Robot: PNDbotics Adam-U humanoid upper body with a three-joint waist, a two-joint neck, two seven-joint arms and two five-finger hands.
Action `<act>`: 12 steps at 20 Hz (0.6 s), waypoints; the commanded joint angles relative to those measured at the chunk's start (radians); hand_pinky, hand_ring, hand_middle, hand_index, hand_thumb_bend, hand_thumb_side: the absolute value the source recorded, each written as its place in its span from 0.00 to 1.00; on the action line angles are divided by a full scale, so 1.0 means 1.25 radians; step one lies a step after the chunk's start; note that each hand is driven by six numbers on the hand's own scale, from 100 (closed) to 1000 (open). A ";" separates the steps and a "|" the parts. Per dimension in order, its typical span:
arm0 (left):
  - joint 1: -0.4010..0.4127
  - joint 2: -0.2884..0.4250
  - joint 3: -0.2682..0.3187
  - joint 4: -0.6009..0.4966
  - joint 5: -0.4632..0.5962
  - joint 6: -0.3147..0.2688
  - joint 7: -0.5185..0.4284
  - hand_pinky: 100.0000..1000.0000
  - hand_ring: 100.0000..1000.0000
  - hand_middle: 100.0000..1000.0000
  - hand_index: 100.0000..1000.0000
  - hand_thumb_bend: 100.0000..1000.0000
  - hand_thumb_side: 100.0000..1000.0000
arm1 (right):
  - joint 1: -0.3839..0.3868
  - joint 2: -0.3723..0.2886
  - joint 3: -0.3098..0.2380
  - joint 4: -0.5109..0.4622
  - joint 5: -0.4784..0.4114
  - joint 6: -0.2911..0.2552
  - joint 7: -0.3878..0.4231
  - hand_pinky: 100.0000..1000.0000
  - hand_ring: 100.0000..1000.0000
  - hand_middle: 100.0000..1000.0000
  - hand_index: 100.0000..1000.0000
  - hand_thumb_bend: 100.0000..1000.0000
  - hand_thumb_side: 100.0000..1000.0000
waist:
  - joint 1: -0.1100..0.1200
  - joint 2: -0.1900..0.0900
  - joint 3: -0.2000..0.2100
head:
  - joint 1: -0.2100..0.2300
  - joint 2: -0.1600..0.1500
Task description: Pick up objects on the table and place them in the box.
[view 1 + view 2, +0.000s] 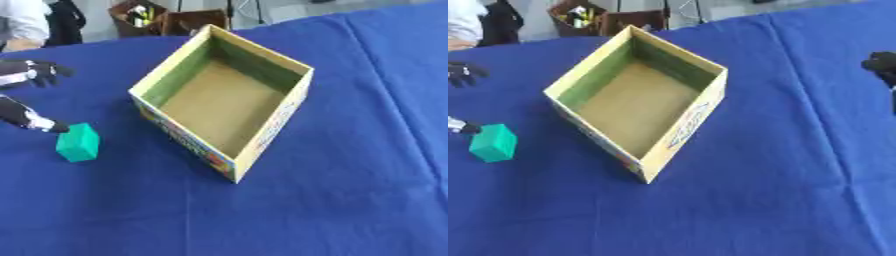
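A green block (pixel 79 142) lies on the blue cloth, left of the box. The box (pixel 284 107) is open-topped cardboard with green inner walls and a bare brown floor, set at an angle mid-table; nothing lies in it. My left hand (pixel 24 117) comes in from the left edge and is open and spread wide. One dark digit tip touches the block's upper left corner, while the other fingers (pixel 35 71) hang well behind it, apart from the block. My right hand (pixel 882 65) shows only as a dark shape at the right edge, far from the box.
The blue cloth (pixel 350 165) covers the whole table, with folds toward the right. Beyond the far edge stand two brown containers (pixel 140 17), one holding several small items.
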 commanded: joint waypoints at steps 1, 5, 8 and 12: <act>-0.018 0.013 0.000 -0.006 -0.012 -0.100 -0.137 0.76 0.82 0.89 1.00 0.72 0.52 | -0.011 -0.009 0.000 -0.011 0.000 0.002 0.001 0.94 0.90 0.70 0.84 0.00 0.82 | -0.002 -0.013 -0.001 | 0.004 -0.006; -0.023 -0.002 -0.007 -0.003 -0.029 -0.097 -0.149 0.76 0.81 0.87 1.00 0.72 0.52 | -0.016 -0.007 0.001 -0.011 -0.002 0.005 0.003 0.94 0.90 0.70 0.84 0.00 0.82 | -0.002 -0.010 -0.004 | 0.006 -0.008; -0.024 -0.009 -0.014 -0.002 -0.049 -0.097 -0.150 0.75 0.81 0.86 1.00 0.70 0.52 | -0.016 -0.006 0.000 -0.011 -0.003 0.006 0.003 0.95 0.90 0.70 0.84 0.00 0.82 | -0.001 -0.009 -0.004 | 0.007 -0.009; -0.020 -0.020 -0.020 -0.001 -0.077 -0.102 -0.133 0.73 0.79 0.82 0.96 0.68 0.53 | -0.018 -0.005 0.000 -0.011 -0.004 0.007 0.003 0.95 0.90 0.70 0.84 0.00 0.82 | -0.002 -0.008 -0.005 | 0.006 -0.011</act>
